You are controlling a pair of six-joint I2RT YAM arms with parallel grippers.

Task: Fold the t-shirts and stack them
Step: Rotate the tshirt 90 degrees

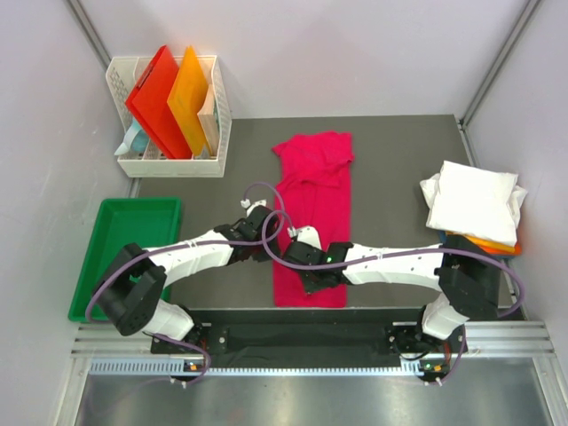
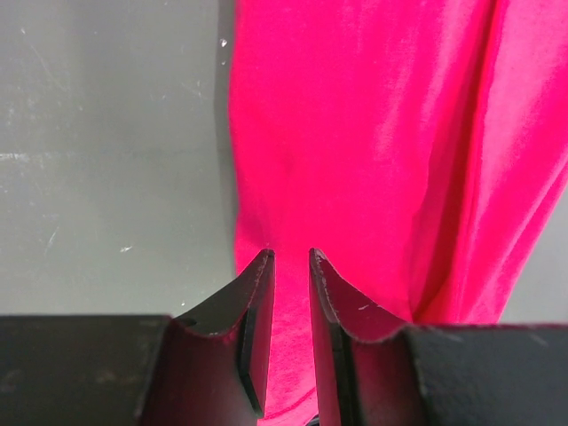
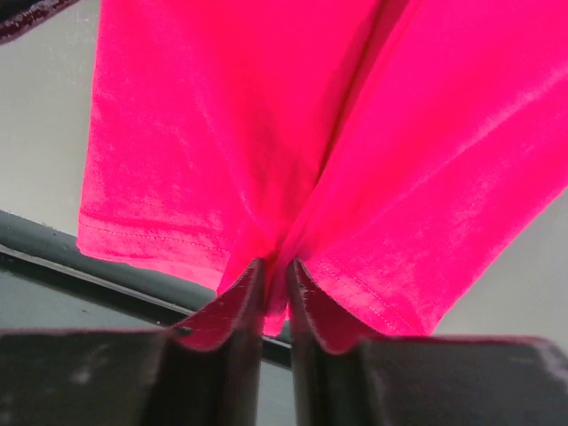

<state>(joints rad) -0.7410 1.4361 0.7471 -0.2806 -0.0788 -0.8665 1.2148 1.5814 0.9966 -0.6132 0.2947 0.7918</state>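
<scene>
- While both arms are stretched over the middle of the dark desk [image 1: 390,177], the magenta t-shirt [image 1: 311,177] lies there as a long narrow strip. Its neck end is far from the arm bases and its hem end is near them.
- The right hand [image 3: 275,264] is pressed together on the hem end of that shirt. In its wrist view the cloth gathers into creases that run into the fingertips, and the stitched hem shows on either side of them.
- From above, the right hand sits over the near part of the strip, and the left hand [image 1: 263,217] is at the strip's left edge, about halfway along.
- In the left wrist view the fingers [image 2: 257,293] stand with only a narrow slit between them, and pink cloth shows through it. I cannot tell whether they pinch the cloth or hang just over it.
- A folded white t-shirt [image 1: 475,200] lies on an orange t-shirt [image 1: 497,241] at the desk's right edge, well apart from the magenta one.
- Beyond the desk's far left corner, a white basket [image 1: 173,167] holds a red folder [image 1: 155,93] and an orange folder [image 1: 189,98], both tilted on edge.
- A green tray [image 1: 133,231] lies to the left of the desk.
</scene>
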